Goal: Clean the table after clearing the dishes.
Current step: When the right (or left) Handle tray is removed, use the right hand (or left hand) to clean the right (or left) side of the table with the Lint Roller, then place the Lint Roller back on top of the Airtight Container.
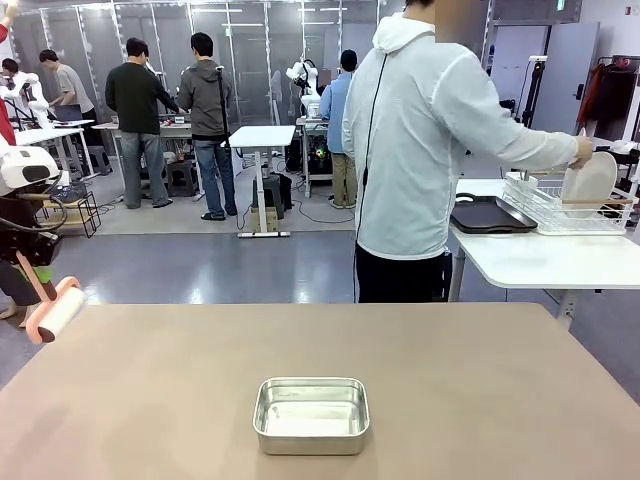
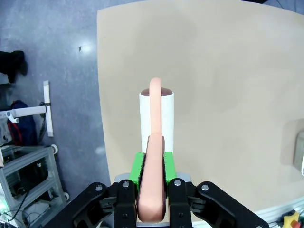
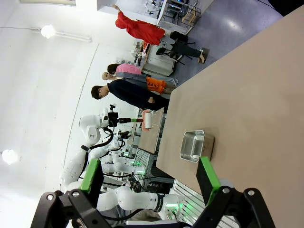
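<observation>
Gripping pink-handled lint roller, left end effector over bare tan table; right end effector open.

The left gripper is clamped on the pink handle of a lint roller, green pads pressing it from both sides. In the front view this arm sits at the table's left edge, just outside the far-left corner, with the roller held above that edge. The right gripper has its jaws spread wide with nothing between them (green pads well apart), raised above the table.
</observation>
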`<state>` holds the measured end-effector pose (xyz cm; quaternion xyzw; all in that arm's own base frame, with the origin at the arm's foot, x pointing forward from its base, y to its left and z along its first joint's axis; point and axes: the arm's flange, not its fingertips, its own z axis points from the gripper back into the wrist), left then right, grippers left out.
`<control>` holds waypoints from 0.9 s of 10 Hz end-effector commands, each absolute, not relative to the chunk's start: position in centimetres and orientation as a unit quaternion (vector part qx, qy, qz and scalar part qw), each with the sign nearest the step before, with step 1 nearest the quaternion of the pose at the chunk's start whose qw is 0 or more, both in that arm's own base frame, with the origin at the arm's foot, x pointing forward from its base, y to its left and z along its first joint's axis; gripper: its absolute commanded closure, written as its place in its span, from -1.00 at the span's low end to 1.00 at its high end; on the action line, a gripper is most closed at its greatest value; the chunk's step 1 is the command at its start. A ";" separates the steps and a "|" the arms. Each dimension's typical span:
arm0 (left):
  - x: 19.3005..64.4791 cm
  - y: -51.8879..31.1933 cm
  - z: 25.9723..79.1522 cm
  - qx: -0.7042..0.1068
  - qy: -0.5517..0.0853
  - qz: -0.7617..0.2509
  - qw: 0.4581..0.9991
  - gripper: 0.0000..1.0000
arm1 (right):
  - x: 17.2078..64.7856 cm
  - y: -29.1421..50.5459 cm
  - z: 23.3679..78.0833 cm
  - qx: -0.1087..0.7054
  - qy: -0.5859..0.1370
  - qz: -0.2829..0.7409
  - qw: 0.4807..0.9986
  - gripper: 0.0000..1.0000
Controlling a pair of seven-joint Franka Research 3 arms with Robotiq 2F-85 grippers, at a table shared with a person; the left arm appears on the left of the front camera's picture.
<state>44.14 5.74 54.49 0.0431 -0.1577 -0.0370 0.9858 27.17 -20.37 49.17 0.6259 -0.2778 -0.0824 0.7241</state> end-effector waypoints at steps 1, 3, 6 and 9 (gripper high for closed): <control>43.9 5.9 55.0 0.048 -0.162 -0.035 0.985 0.58 | 27.1 -20.2 49.5 0.628 -0.280 -0.078 0.722 -1.00; 43.9 5.9 55.0 0.048 -0.162 -0.035 0.985 0.58 | 27.1 -20.2 49.5 0.628 -0.280 -0.078 0.722 -1.00; 43.9 5.9 55.0 0.048 -0.162 -0.035 0.985 0.58 | 27.1 -20.2 49.5 0.628 -0.280 -0.078 0.722 -1.00; 44.5 3.2 56.0 0.041 -0.187 -0.131 0.973 0.58 | 27.1 -20.2 49.5 0.628 -0.280 -0.078 0.722 -1.00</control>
